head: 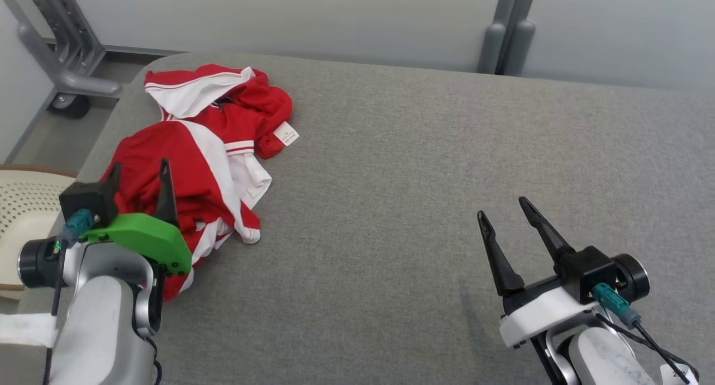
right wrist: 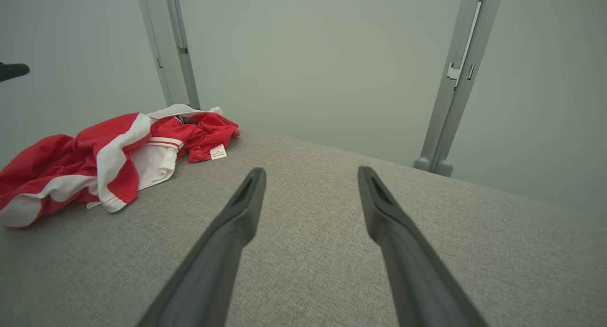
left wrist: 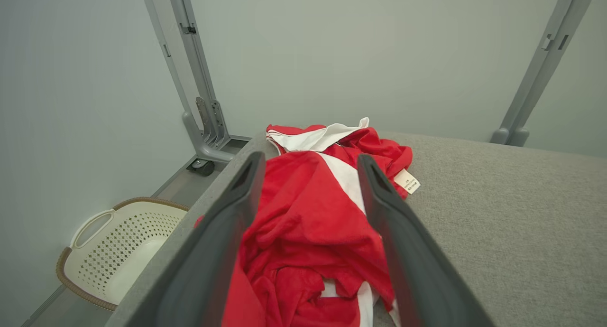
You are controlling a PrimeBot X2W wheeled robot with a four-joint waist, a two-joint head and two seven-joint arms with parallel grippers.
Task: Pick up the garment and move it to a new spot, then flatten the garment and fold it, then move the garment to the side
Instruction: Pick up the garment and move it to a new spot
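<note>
Holds left tool (head: 139,166) spread wide and empty over the near end of a crumpled red-and-white garment (head: 195,167). Holds right tool (head: 501,207) likewise parted, gripping nothing, above bare grey bench (head: 419,178) well to the right. Shows garment heaped along bench's left edge, white label (head: 286,133) turned out, pale perforated basket (head: 28,206) on floor (head: 53,133) beyond.

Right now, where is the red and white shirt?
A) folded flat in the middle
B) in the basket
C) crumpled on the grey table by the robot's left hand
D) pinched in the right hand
C: the garment lies crumpled on the grey table, just ahead of the open left gripper, not held.
</note>
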